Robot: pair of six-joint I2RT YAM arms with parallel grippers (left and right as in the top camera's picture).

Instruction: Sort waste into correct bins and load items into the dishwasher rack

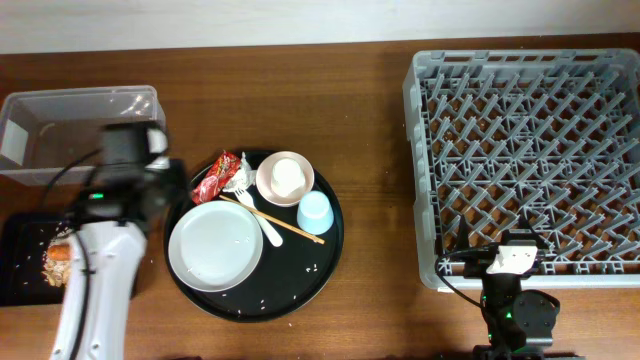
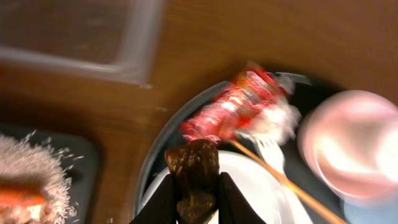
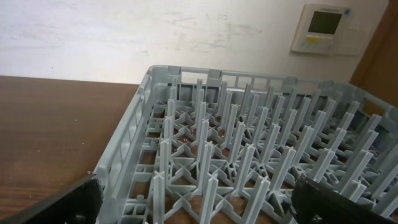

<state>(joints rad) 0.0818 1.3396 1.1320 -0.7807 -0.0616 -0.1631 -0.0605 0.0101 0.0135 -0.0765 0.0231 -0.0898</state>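
Observation:
My left gripper [image 2: 194, 190] is shut on a brown scrap [image 2: 193, 163] and hangs over the left rim of the round black tray [image 1: 330, 250], above the white plate [image 1: 215, 245]. In the overhead view the left gripper [image 1: 163, 185] is between the clear tub [image 1: 80, 105] and the plate. The red wrapper [image 2: 233, 106] and crumpled white paper [image 2: 284, 121] lie just beyond it. The black bin [image 1: 20, 235] holds rice [image 2: 31, 171] and the carrot [image 2: 18, 200]. My right gripper [image 3: 199, 211] is open and empty at the front edge of the grey rack [image 1: 530, 150].
On the round tray the pinkish bowl [image 1: 267, 182] holds the small white cup [image 1: 289, 176]. The light blue cup [image 1: 315, 212], chopsticks [image 1: 290, 227] and white fork [image 1: 265, 225] lie beside the plate. A few rice grains dot the tray.

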